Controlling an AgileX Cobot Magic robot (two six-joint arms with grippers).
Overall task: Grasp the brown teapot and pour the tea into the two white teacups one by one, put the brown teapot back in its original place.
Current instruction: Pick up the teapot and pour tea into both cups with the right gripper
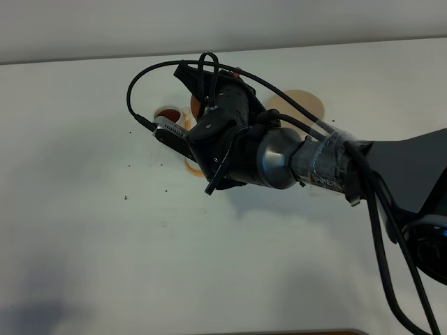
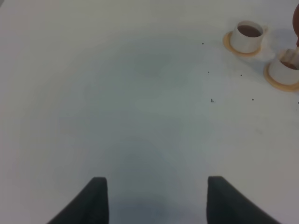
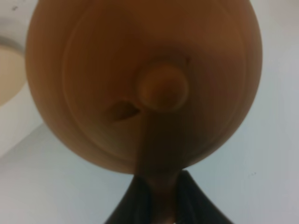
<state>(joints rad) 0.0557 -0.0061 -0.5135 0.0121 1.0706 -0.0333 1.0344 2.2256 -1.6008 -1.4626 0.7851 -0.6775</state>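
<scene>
My right gripper (image 3: 159,200) is shut on the straight handle of the brown teapot (image 3: 145,84), which is held tilted off the table with its knobbed lid facing the wrist camera. In the exterior high view the right gripper (image 1: 199,87) and arm cover most of the teapot (image 1: 197,106). One white teacup (image 2: 246,36) on an orange coaster holds dark tea (image 2: 249,31); the same teacup (image 1: 166,114) shows left of the gripper. The second teacup (image 2: 284,71) sits beside it with the teapot's spout (image 2: 290,55) just above it. The left gripper (image 2: 156,198) is open over bare table.
The pale beige saucer (image 1: 302,103) lies bare, right of the teapot. An orange coaster edge (image 1: 190,166) shows under the right arm, which crosses the white table (image 1: 105,230) from the right. Small dark specks dot the table.
</scene>
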